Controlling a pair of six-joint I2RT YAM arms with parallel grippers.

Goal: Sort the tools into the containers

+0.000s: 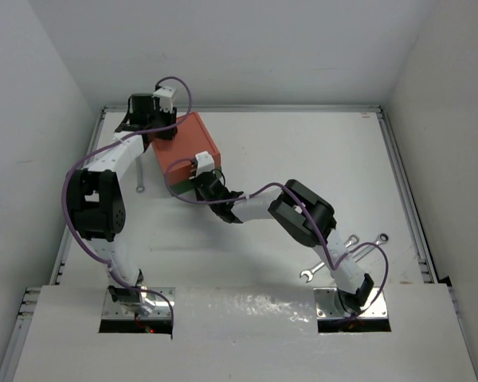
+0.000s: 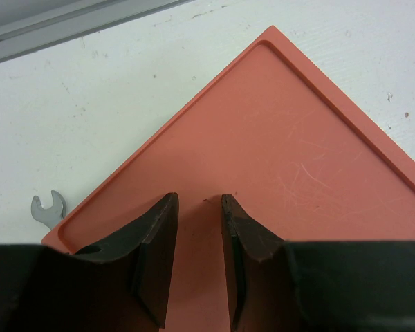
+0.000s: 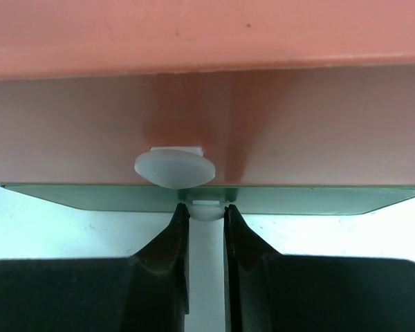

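Note:
The small square box (image 1: 193,147) stands at the back left, its orange-red top (image 2: 283,159) filling the left wrist view. My left gripper (image 2: 198,199) hovers low over that top, jaws apart and empty; it also shows in the top view (image 1: 166,131). My right gripper (image 3: 206,207) is shut on the white knob (image 3: 207,211) of the dark green lower drawer (image 3: 332,199), under the orange-red drawer's knob (image 3: 174,169). In the top view it (image 1: 194,177) is at the box front. One silver wrench (image 1: 140,189) lies left of the box, its head also in the left wrist view (image 2: 48,207). The hex key is out of view.
Two more silver wrenches lie at the front right, side by side. Purple cables loop along both arms. A metal rail (image 1: 406,199) edges the table on the right.

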